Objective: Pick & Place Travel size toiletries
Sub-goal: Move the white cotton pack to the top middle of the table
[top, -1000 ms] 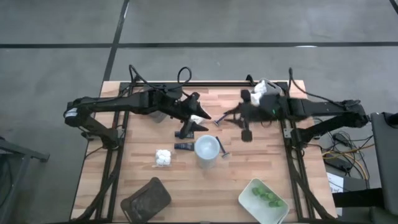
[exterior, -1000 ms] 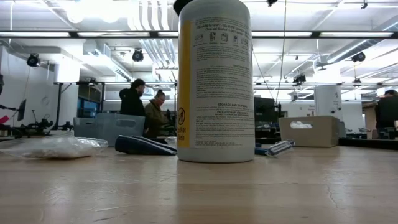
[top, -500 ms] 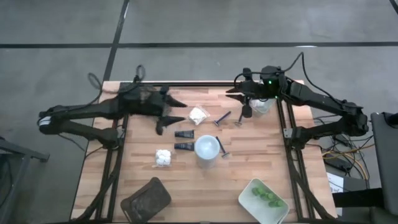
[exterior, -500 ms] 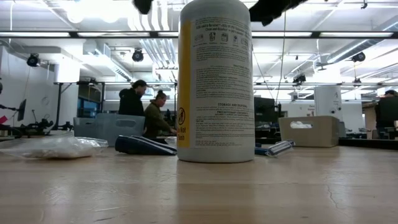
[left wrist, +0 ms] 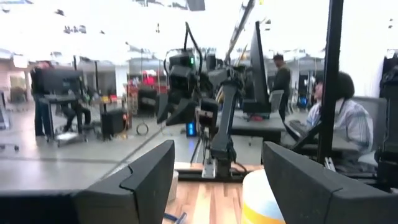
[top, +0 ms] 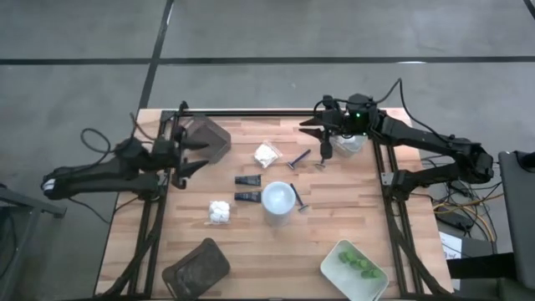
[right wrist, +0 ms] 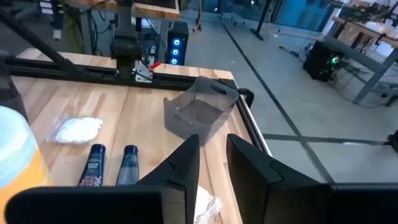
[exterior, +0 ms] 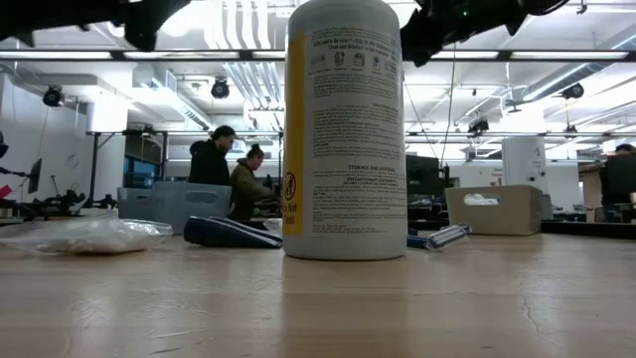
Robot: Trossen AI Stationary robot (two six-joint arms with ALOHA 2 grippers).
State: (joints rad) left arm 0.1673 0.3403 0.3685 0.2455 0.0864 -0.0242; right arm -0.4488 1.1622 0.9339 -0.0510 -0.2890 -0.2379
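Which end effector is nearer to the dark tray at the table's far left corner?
Left. The left end effector sits right beside the dark tray, open and empty. The right end effector is across the table, above the razors, well away from it.

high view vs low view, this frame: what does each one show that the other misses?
High only: the pale white-grey rectangular tray holding small green pieces, two dark brown rectangular trays, two short dark tubes, and the open left gripper at the table's left edge.

Low only: the printed label on the yellow white-capped cylindrical bottle, and people in the room behind.

Both: that bottle, a small white lumpy packet and a thin dark-handled razor.
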